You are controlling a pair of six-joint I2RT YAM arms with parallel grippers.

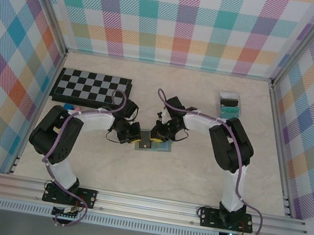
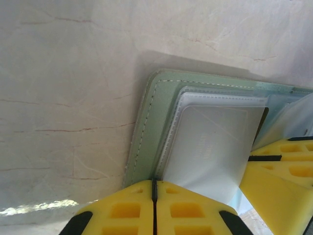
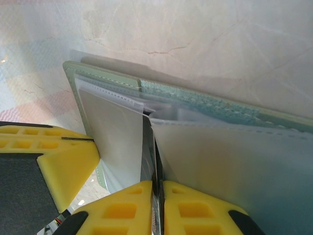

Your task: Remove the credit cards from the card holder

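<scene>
— Whereabouts of the card holder (image 1: 161, 147)?
— Middle of the table (image 1: 194, 181), lying open and flat between the two grippers. Sage-green cover down against the marble-patterned top, clear pockets facing up.
— And the left gripper (image 1: 132, 137)?
— Parked at the holder's left end. From the left wrist view, yellow fingers (image 2: 195, 210) pressed tight together, with the seam right at the holder's near edge, where green cover meets clear pocket. Cannot tell whether anything is caught in that seam.
— The right gripper (image 1: 156, 136)?
— Over the holder's middle, just beside the left one. From the right wrist view, fingers (image 3: 195, 210) closed on a thin dark-edged leaf (image 3: 148, 147) rising out of the pockets and running straight down into the seam. Card or pocket flap: hard to say, seen edge-on.
— Anything else on the table?
— Chessboard (image 1: 91, 87) at far left, well apart from the holder. Small blue and pink blocks (image 1: 72, 107) just in front of it, partly hidden by the left arm. Clear box (image 1: 229, 104) with teal and black contents at far right, also well apart.
</scene>
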